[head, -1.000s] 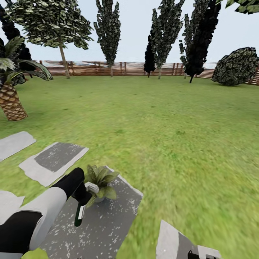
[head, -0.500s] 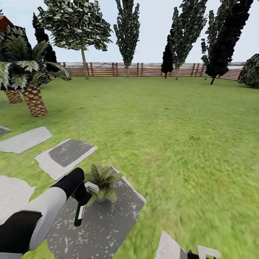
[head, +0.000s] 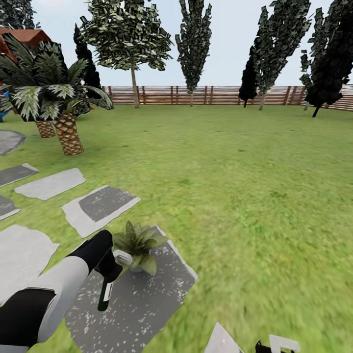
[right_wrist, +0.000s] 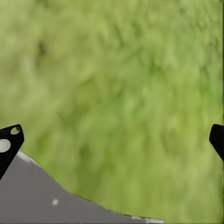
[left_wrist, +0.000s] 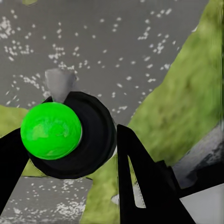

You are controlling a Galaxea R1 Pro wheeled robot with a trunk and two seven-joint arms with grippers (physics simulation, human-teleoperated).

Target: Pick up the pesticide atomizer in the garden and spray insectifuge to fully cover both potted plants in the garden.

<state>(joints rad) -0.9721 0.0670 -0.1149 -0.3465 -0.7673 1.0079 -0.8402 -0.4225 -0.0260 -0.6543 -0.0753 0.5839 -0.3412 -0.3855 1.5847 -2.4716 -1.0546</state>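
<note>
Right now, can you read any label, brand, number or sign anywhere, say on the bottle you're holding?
No readable text in any view.
Pesticide atomizer, held in the left gripper: it has a pale stripe, but no lettering can be made out there.
Potted plant, stepping stones, fence: no writing or signs.

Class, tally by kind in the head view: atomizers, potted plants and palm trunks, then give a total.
Atomizer: 1
Potted plant: 1
Palm trunks: 2
Total: 4
</note>
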